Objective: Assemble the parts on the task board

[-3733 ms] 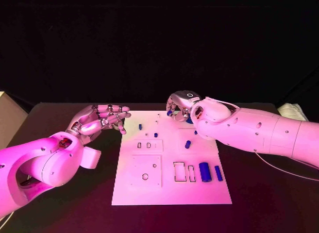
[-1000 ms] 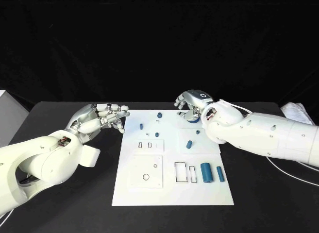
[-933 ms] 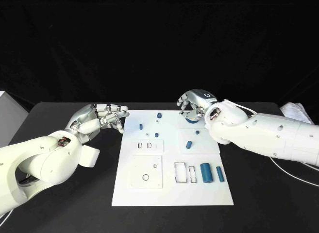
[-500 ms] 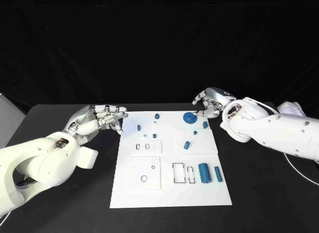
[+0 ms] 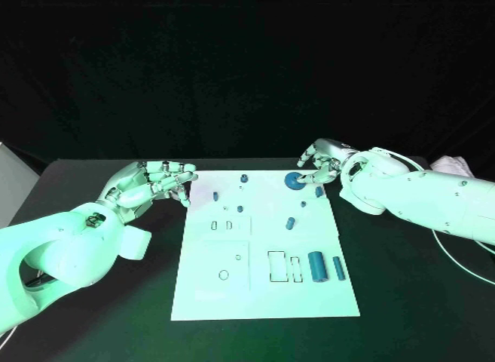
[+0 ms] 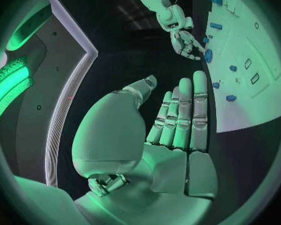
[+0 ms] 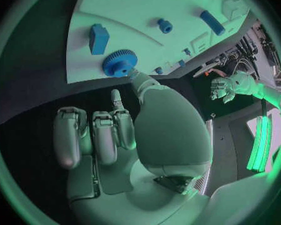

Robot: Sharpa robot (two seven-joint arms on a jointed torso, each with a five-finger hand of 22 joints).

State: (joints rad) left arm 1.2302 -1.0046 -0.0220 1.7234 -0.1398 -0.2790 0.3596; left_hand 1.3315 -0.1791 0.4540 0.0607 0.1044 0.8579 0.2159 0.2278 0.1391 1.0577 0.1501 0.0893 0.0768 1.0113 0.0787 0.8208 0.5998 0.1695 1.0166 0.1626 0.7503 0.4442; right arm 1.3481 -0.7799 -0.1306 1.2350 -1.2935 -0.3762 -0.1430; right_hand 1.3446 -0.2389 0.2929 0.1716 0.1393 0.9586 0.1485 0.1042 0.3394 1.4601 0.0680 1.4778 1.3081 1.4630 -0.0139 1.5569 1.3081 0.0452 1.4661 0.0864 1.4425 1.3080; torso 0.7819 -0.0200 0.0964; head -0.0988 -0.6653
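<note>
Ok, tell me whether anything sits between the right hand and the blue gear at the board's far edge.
Nothing visible does. The right hand is already at the blue gear; in the right wrist view a fingertip reaches the gear's toothed rim at the far edge of the task board. The nearest neighbour, a small blue block, stands off to one side.

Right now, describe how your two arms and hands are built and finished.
Both arms are smooth, rounded white shells. The left arm has a small dark port with a red spot near the wrist. The right arm trails a thin white cable behind it. Each ends in a silver, segmented metal hand: left hand, right hand.
</note>
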